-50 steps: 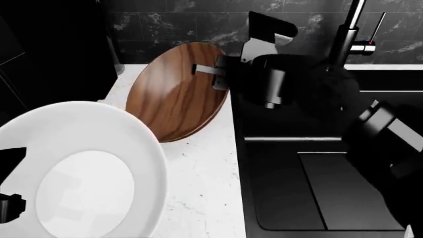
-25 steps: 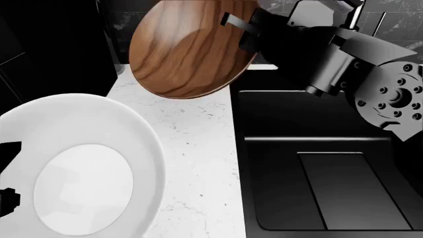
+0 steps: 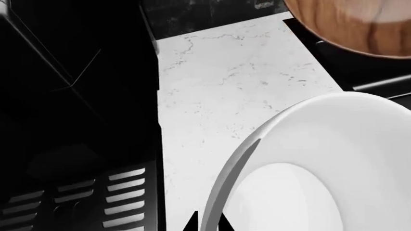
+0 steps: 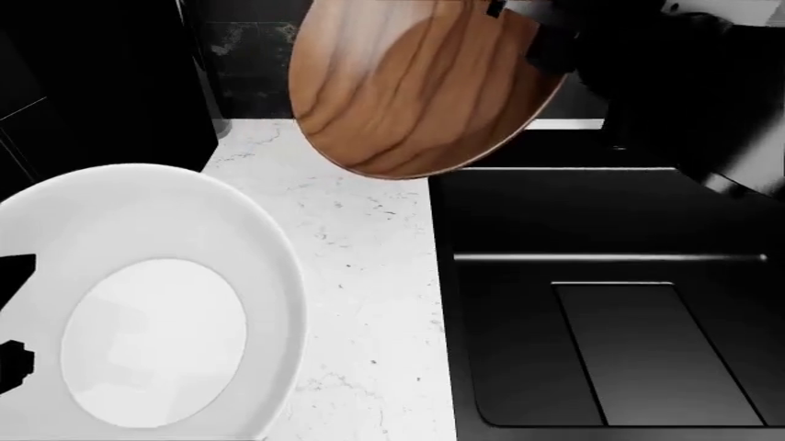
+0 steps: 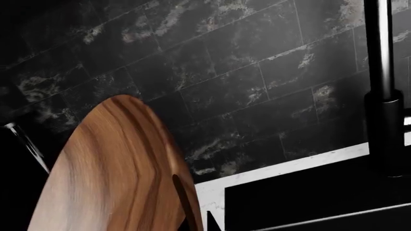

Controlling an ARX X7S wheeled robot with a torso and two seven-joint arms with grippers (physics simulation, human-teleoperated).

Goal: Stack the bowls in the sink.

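Over sink's (image 4: 589,230) left edge: right gripper (image 4: 521,23) pinching wooden bowl's (image 4: 424,87) rim, tilted (stiff, light). Left gripper (image 4: 13,367) clamps white bowl (image 4: 147,312) rim, glossy, likely slippery.

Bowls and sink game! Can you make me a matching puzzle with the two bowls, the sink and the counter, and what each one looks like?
Things:
1. wooden bowl
2. white bowl
3. sink
4. countertop

Looks:
A. matte black with nothing in it
B. white with faint grey veins
C. brown and streaky, tilted up in the air
D. glossy and plain

Pairs: 1-C, 2-D, 3-A, 4-B
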